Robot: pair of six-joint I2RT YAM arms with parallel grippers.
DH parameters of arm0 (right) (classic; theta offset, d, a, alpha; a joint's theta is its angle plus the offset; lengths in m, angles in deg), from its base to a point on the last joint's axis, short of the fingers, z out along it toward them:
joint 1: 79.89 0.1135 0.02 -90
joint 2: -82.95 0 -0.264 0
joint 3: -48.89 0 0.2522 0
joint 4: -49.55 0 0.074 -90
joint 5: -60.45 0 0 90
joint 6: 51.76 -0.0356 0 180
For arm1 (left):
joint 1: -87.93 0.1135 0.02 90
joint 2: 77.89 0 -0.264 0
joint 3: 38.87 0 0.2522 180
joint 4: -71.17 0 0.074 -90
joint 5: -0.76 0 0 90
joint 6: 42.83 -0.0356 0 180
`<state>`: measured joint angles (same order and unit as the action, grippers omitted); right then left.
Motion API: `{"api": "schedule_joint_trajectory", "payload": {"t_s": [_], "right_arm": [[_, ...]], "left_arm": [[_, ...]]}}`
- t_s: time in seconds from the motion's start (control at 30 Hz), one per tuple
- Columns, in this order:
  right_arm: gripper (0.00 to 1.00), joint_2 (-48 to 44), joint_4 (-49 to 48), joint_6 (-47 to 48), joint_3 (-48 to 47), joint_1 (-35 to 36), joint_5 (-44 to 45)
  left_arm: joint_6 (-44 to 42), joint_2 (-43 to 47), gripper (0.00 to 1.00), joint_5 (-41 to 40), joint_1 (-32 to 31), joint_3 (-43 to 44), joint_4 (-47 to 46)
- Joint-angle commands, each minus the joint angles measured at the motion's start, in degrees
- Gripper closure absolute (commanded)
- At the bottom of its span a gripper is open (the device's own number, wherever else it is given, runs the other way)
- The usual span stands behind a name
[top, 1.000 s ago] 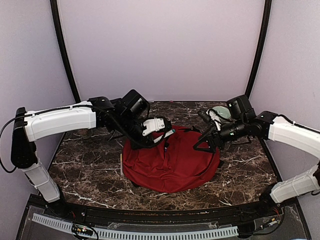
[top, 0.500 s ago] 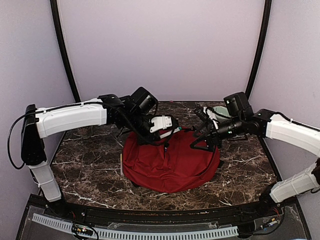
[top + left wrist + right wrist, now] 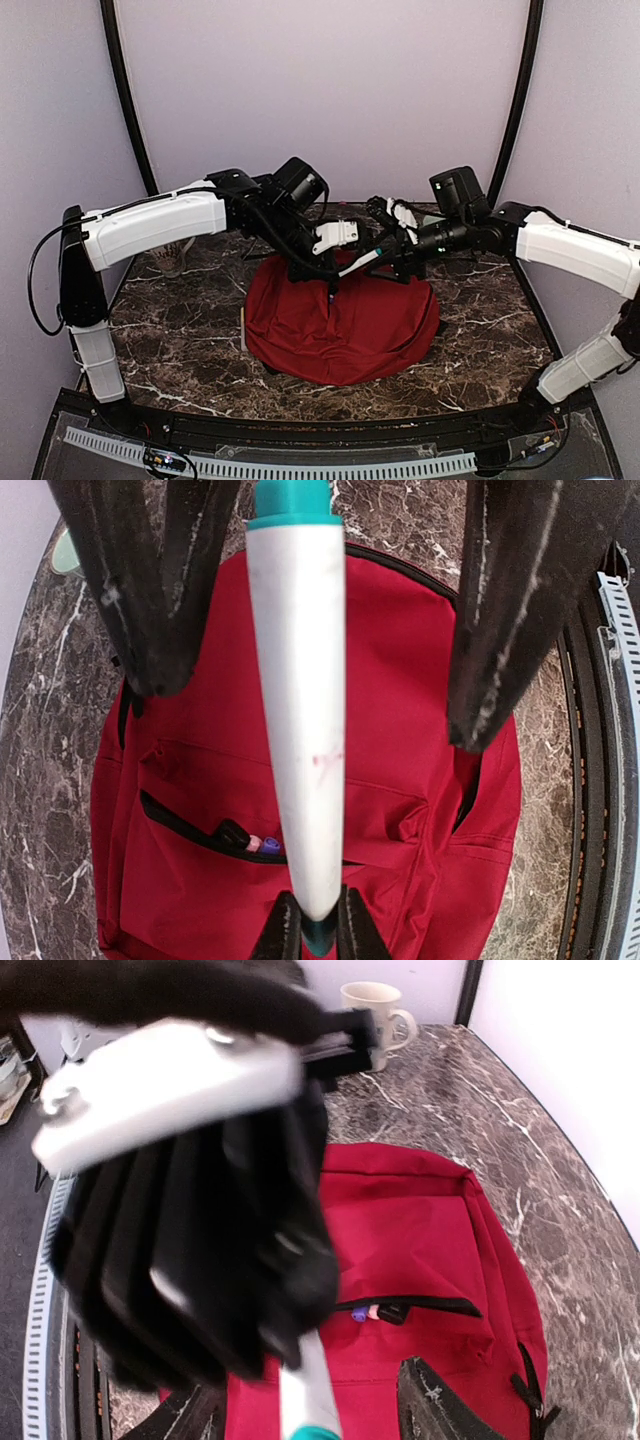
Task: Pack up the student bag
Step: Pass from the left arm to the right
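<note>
The red student bag [image 3: 345, 320] lies flat mid-table, its front pocket zip open with purple and pink pen tips [image 3: 258, 844] and a black one showing. My left gripper [image 3: 343, 263] is shut on the teal end of a white marker [image 3: 297, 680] and holds it above the bag. My right gripper [image 3: 388, 262] is open, its fingers [image 3: 495, 630] straddling the marker's far capped end without touching it. In the right wrist view the marker [image 3: 303, 1385] sits between my right fingers [image 3: 437, 1405], and the left gripper's body fills the upper left.
A cream mug [image 3: 380, 1010] stands at the table's far left corner, also in the top view [image 3: 172, 258]. A pale green object [image 3: 63, 556] lies beyond the bag. Dark marble table [image 3: 180, 340] surrounds the bag; black frame posts flank the rear wall.
Both arms have moved toward each other above the bag. My left gripper carried the marker right; my right gripper came left until its open fingers straddle the marker.
</note>
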<state>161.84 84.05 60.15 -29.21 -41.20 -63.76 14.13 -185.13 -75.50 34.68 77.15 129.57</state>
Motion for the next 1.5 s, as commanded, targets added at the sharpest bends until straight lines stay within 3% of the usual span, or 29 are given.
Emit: {"api": "schedule_joint_trajectory", "payload": {"t_s": [0.0,0.23,0.73,0.8,0.97,1.13,1.33,1.47], "right_arm": [[0.47,1.2,1.7,3.1,-3.1,2.3,-0.2],[0.77,-1.1,-0.1,1.5,0.4,3.6,0.6],[0.74,-4.0,3.8,0.5,1.5,3.8,3.8],[0.77,-4.5,4.2,0.4,2.1,3.8,3.7],[1.0,-5.5,4.3,-0.2,2.9,3.9,3.2],[1.0,-5.7,4.3,-1.3,2.9,4.2,2.5],[1.0,-7.3,2.8,-3.4,4.8,4.3,3.2],[1.0,-8.9,0.5,-5.4,6.8,4.3,5.2]], "left_arm": [[1.5,-0.1,1.0,1.2,-0.6,1.4,2.8],[2.3,0.0,1.0,-0.9,-1.5,1.1,3.2],[1.8,0.9,1.0,-2.9,-3.3,0.9,3.9],[2.0,0.9,1.0,-3.1,-3.5,0.9,3.7],[2.8,0.9,1.0,-3.1,-4.1,0.2,2.3],[4.5,0.5,1.0,-3.5,-4.4,-0.4,1.1],[6.5,0.6,0.89,-5.8,-4.4,-0.9,-1.0],[8.7,1.0,0.69,-8.8,-4.4,-1.4,-2.1]]}}
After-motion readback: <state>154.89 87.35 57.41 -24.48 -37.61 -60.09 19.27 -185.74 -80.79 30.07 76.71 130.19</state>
